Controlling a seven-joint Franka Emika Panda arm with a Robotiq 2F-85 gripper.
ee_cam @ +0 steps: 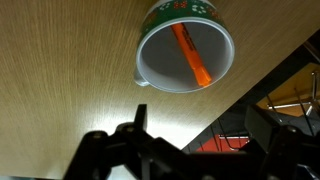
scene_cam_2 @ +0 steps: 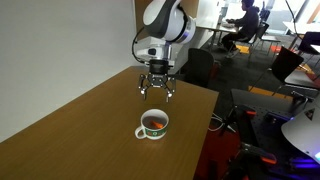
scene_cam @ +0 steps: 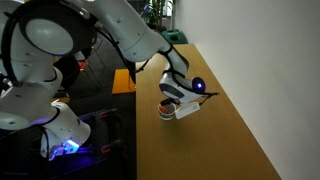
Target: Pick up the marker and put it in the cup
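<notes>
The orange marker (ee_cam: 190, 55) lies slanted inside the cup (ee_cam: 150, 62), a small white cup with a green patterned band and a pale rim, standing on the wooden table. In an exterior view the cup (scene_cam_2: 153, 125) stands near the table's edge with orange showing inside it. My gripper (scene_cam_2: 156, 90) hangs above the cup, apart from it, with fingers spread and nothing between them. In the wrist view the dark fingers (ee_cam: 195, 140) sit at the bottom of the frame, below the cup. In an exterior view the gripper (scene_cam: 185, 100) covers only a small part of the cup (scene_cam: 166, 112).
The wooden table (scene_cam_2: 80, 130) stretches out from the cup; its edge (ee_cam: 250, 85) runs close to the cup. Beyond the edge are office chairs (scene_cam_2: 200, 65), a person at a desk (scene_cam_2: 245, 20) and a blue-lit robot base (scene_cam: 65, 140).
</notes>
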